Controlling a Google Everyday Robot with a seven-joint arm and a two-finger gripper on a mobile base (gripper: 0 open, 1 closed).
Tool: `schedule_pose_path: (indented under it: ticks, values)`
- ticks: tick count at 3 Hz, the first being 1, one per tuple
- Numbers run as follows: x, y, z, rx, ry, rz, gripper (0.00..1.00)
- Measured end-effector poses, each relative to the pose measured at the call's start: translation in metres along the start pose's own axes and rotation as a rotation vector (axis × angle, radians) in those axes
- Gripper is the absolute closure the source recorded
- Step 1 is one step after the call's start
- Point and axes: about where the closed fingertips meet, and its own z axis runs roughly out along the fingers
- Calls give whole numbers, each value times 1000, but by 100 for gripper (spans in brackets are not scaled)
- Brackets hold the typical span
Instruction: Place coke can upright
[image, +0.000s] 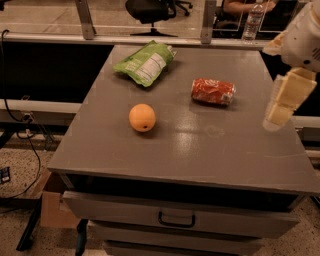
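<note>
The coke can (213, 92) is red with white markings and lies on its side on the grey cabinet top (200, 145), right of centre toward the back. My gripper (280, 107) hangs at the right edge of the view, above the top's right side, to the right of the can and a little nearer the front. It is apart from the can and holds nothing that I can see.
An orange (142, 117) sits left of centre. A green snack bag (145, 62) lies at the back left. A water bottle (252, 21) stands behind the top. Drawers with a handle (176, 220) are below the front edge.
</note>
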Motion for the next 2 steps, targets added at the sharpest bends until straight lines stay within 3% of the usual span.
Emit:
schedule_pose_path:
  ticks: [2]
  values:
    - [-17,-62,57,-9,47,-22,0]
